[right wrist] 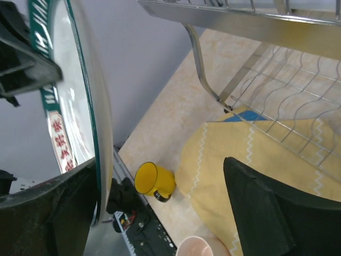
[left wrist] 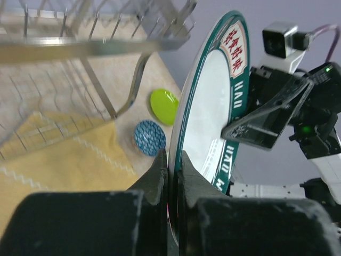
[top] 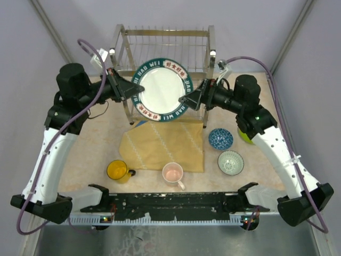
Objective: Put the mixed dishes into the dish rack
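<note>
Plate (top: 160, 89), green rim lettered "HAO WEI" in white, plus red Chinese characters I can't read, is held up off the table in front of the rack (top: 121, 53), above the cloth (top: 165, 146). Left gripper (top: 137, 92) is clamped on its left rim. Right gripper (top: 185, 100) sits at the right rim, fingers spread wide. On the table: blue bowl (top: 220, 138), grey-green bowl (top: 230, 162), lime plate (top: 244, 136) partly behind the right arm, yellow mug (top: 117, 170), pink mug (top: 172, 173).
</note>
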Robot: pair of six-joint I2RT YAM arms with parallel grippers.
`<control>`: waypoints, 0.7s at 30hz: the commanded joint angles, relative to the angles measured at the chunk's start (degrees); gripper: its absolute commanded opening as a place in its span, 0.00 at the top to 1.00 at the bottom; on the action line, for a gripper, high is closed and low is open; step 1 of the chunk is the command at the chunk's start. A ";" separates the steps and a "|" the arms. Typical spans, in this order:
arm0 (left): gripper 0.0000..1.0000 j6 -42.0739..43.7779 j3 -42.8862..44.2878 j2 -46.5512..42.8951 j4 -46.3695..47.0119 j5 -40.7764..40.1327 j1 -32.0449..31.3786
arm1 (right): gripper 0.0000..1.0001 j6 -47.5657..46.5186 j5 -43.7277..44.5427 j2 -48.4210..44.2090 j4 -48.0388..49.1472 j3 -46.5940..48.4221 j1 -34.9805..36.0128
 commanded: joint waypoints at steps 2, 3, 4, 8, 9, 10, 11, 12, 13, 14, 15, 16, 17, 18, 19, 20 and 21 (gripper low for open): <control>1.00 1.58 12.52 2.33 -0.65 -4.32 -0.18 | 0.01 -9.05 10.46 -6.09 -6.41 0.96 -0.77; 1.00 2.12 13.72 2.88 -0.92 -5.48 -0.18 | 0.01 -10.69 12.81 -7.02 -7.76 0.85 -0.78; 1.00 2.62 14.74 3.21 -0.95 -6.89 -0.18 | 0.00 -11.88 15.13 -7.96 -8.86 0.79 -0.78; 1.00 4.87 17.92 4.40 -0.28 -14.69 -0.14 | 0.00 -14.82 22.09 -11.44 -10.31 0.36 -0.78; 1.00 5.46 18.25 4.59 0.56 -17.30 -0.16 | 0.01 -15.26 22.84 -12.01 -10.29 0.43 -0.78; 1.00 6.04 18.87 5.00 1.03 -19.48 -0.18 | 0.00 -15.72 22.94 -12.47 -10.08 0.44 -0.78; 1.00 6.85 19.94 5.74 0.91 -21.39 -0.16 | 0.00 -15.97 23.03 -12.78 -9.93 0.64 -0.78; 1.00 7.82 20.95 6.53 1.26 -22.82 -0.16 | 0.00 -16.06 23.26 -12.92 -9.78 0.82 -0.78; 1.00 8.74 21.94 7.41 1.58 -24.23 -0.18 | 0.00 -16.18 23.62 -12.95 -9.83 1.08 -0.78; 1.00 9.22 22.76 8.25 2.26 -25.80 -0.18 | 0.00 -16.25 24.17 -12.77 -10.11 1.39 -0.78; 1.00 9.77 23.27 8.84 3.27 -27.38 -0.18 | 0.00 -16.52 24.50 -12.63 -10.41 1.56 -0.80; 1.00 10.12 23.43 9.44 4.48 -29.09 -0.18 | 0.00 -16.77 24.79 -12.41 -10.60 1.78 -0.78; 1.00 10.52 23.42 9.84 5.97 -30.76 -0.26 | 0.00 -16.95 25.21 -12.35 -10.71 1.94 -0.78; 1.00 11.09 23.55 10.48 7.15 -32.56 -0.29 | 0.00 -17.17 25.66 -12.34 -10.85 1.97 -0.78; 1.00 11.69 23.59 11.19 8.32 -34.50 -0.41 | 0.01 -17.37 26.14 -12.34 -10.99 2.14 -0.78; 1.00 12.54 23.74 12.04 9.30 -36.80 -0.63 | 0.00 -17.53 26.68 -12.34 -11.14 2.26 -0.78; 1.00 13.50 23.99 12.82 10.21 -39.43 -1.07 | 0.00 -17.83 27.40 -12.22 -11.36 2.40 -0.73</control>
